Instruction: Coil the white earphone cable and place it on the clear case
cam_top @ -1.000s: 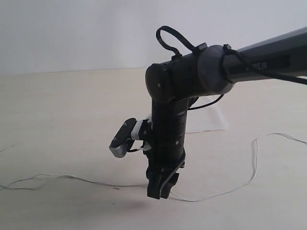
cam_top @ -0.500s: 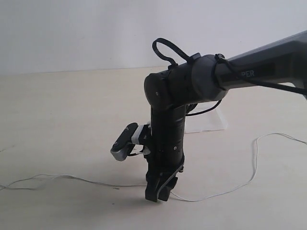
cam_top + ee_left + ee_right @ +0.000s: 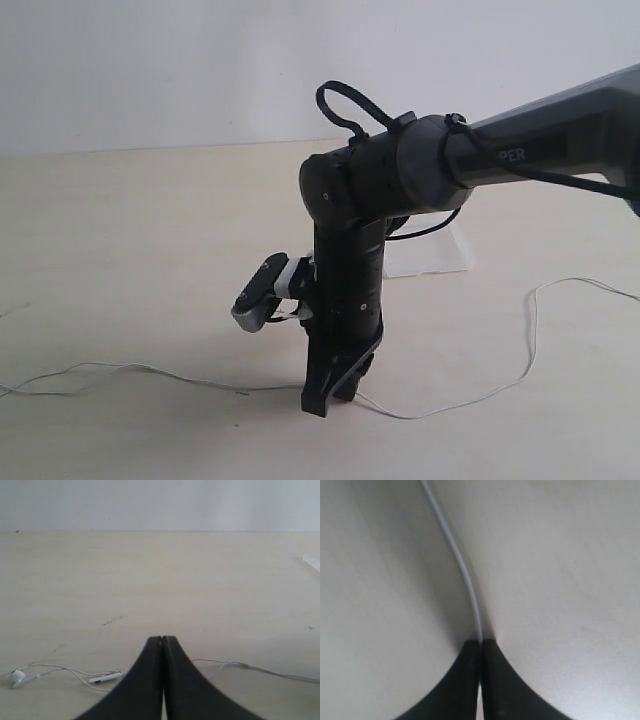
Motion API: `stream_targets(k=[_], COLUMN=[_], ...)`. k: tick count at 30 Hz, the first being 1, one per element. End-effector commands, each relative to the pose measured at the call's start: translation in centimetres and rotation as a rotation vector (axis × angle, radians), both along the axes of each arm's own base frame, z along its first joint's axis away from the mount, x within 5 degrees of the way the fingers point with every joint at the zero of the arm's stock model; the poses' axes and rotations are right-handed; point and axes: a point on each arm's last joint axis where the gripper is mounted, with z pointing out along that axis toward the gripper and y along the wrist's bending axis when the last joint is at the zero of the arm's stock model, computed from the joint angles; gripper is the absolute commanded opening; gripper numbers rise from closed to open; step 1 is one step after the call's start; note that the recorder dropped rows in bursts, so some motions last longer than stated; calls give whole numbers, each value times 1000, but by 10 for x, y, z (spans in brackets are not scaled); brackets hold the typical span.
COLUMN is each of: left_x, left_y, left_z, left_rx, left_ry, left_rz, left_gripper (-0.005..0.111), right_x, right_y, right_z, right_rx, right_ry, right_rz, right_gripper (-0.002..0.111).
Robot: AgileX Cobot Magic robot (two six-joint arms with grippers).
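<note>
Desk (image 3: pixel 150 230): pale cream, matte, faint grain, a few small dark specks (image 3: pixel 114 620). Behind it is a plain white wall (image 3: pixel 150 70), which meets the desk's far edge in a straight line. Light is soft and even, with a dim shadow on the desk under the right arm's tip.

Right claw (image 3: pixel 328 398): points straight down, tip at the desk surface, fingers pressed together and pinching the white earphone cable (image 3: pixel 470 400). The right wrist view agrees: the cable (image 3: pixel 465 575) runs over the desk straight into the seam between the fingers.

The cable lies loose and uncoiled on the desk. In the exterior view it trails from the claw out to the left edge. On the other side it curves round and climbs in a bend toward the right edge.

Left claw (image 3: pixel 162 640): fingers pressed together, nothing between them. Beyond it an earbud (image 3: pixel 17 676) and the inline piece (image 3: pixel 105 678) lie flat on the desk, with more wire on the other side.

Clear case (image 3: pixel 440 255): on the desk behind the right arm, partly hidden by it, well apart from the pinch point.
</note>
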Motion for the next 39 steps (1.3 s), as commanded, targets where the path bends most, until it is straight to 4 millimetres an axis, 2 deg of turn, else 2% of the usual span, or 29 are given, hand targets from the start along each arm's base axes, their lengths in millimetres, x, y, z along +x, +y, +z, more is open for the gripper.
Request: stream_targets(k=[1,6,10,13,18,23,26,35,39], left_x=[0,0,0,0,0,0,0,0,0], left_y=[0,0,0,0,0,0,0,0,0], left_z=[0,0,0,0,0,0,0,0,0], left_rx=[-3,-3,-3,-3,-3,-3,-3,-3,11], left_ry=[-13,-13,-13,-13,-13,-13,-13,-13,-12], left_rz=[5,5,5,5,5,5,5,5,1], left_gripper=[0,0,0,0,0,0,0,0,0], right_x=[0,5,8,12,13,2,-8,-30,-34], right_y=[-4,-9,-6,-3,-3,-13,-24,-46,-50], right_z=[-16,-12,12,43,117,197,235,304,311], right_rx=[-61,-110,-47,50,267,497,611,866,885], right_ry=[-2,-61,-134,-239,-465,-704,-807,-1024,-1039], right_rz=[-25,-42,-58,-92,-140,-175,-226,-318,-319], right_gripper=[0,0,0,0,0,0,0,0,0])
